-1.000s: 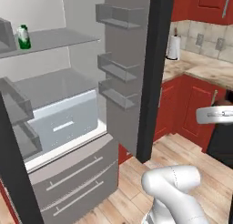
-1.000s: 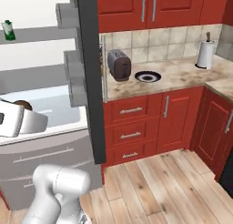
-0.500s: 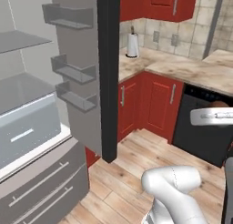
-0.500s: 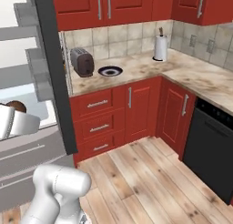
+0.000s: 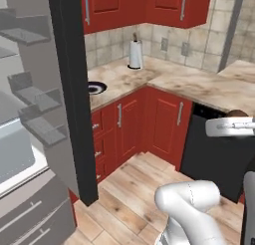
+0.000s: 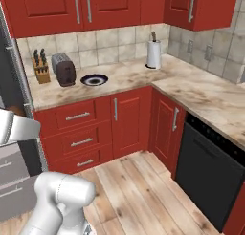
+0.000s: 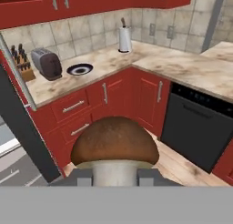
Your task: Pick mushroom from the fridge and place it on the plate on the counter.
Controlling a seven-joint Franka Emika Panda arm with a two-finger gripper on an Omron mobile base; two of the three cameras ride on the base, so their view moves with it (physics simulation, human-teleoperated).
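Red cabinets and a marbled counter (image 6: 201, 93) stretch ahead, where the plate (image 6: 94, 80) waits beside the toaster (image 6: 63, 70), while the gripper (image 7: 114, 175), clenched on the mushroom (image 7: 114, 145) by its stem, carries it clear of the fridge (image 5: 64, 89), presumably for placing there.

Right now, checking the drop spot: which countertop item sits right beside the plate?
The toaster, standing just left of the plate in the right base view; the knife block and paper towel roll are farther off.

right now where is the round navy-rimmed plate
The round navy-rimmed plate sits on the beige marbled counter in the right base view, just right of the grey toaster and well left of the paper towel roll.
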